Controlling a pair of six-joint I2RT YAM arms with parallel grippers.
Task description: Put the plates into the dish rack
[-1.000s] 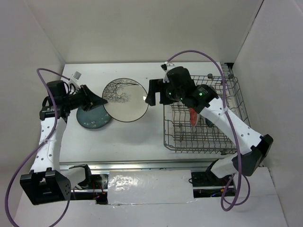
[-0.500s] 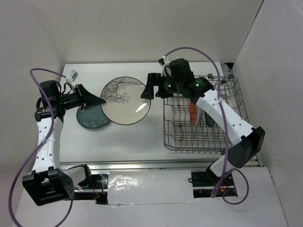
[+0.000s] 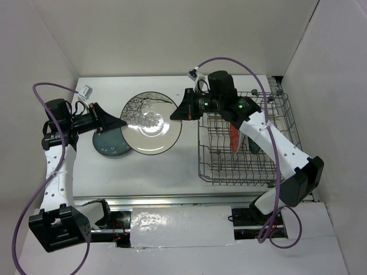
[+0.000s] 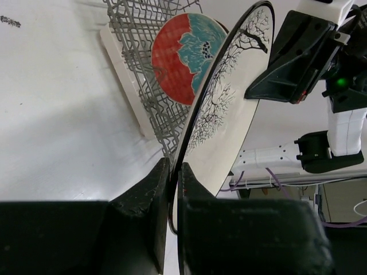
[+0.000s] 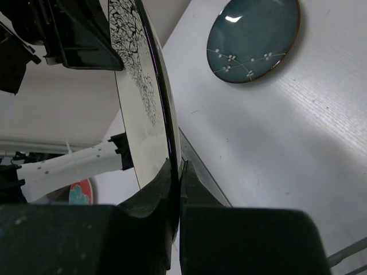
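Handover judged in hand: branch-drawn plate [image 3: 150, 123] is gripped at opposite rims, clenched between jaws of left gripper [image 3: 117, 122] and of right gripper [image 3: 179, 114] alike. Next, left jaws to be released; plate to be carried to dish rack [image 3: 241, 181] behind right jaws, slotted beside red plate [image 3: 234, 139].

A white table [image 3: 172, 166] stands enclosed by plain white walls [image 3: 172, 34].
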